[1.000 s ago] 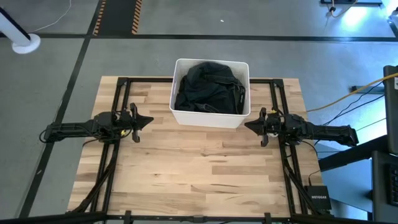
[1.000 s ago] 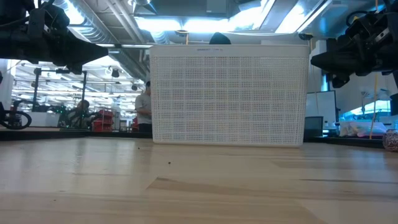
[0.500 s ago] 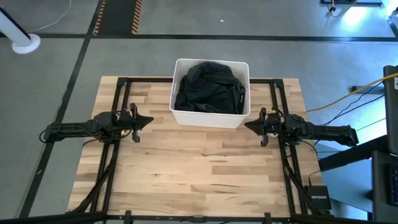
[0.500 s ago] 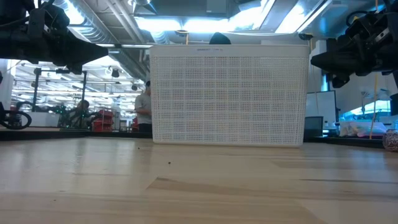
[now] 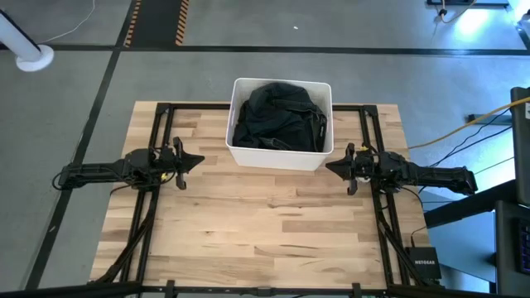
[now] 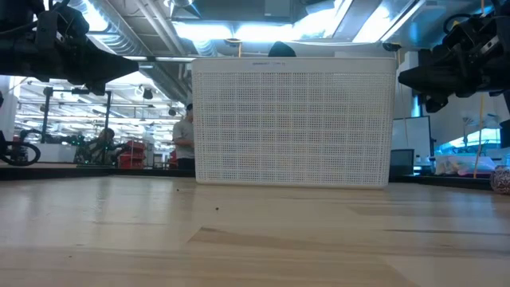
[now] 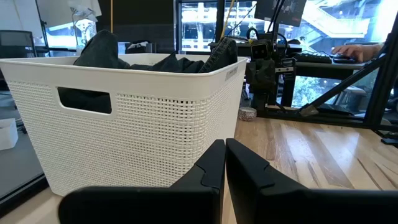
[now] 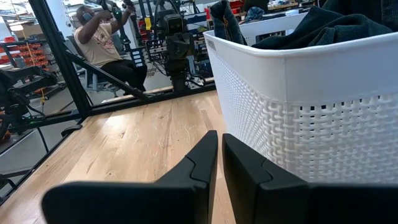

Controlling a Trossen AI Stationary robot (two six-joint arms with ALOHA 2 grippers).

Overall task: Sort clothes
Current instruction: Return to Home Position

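A heap of dark clothes (image 5: 279,116) fills the white plastic bin (image 5: 281,156) at the table's far middle; only dark blue and dark teal fabric shows on top, and the other garments are hidden. The heap rises above the bin's rim in the left wrist view (image 7: 158,60) and the right wrist view (image 8: 323,28). My left gripper (image 5: 197,159) hovers shut and empty left of the bin. My right gripper (image 5: 330,166) hovers shut and empty right of the bin.
The bin (image 6: 293,121) stands on the wooden table (image 5: 265,232), whose near half is bare wood. Black frame rails (image 5: 157,132) run along the table's left and right sides. People show in the room beyond, one in the right wrist view (image 8: 106,43).
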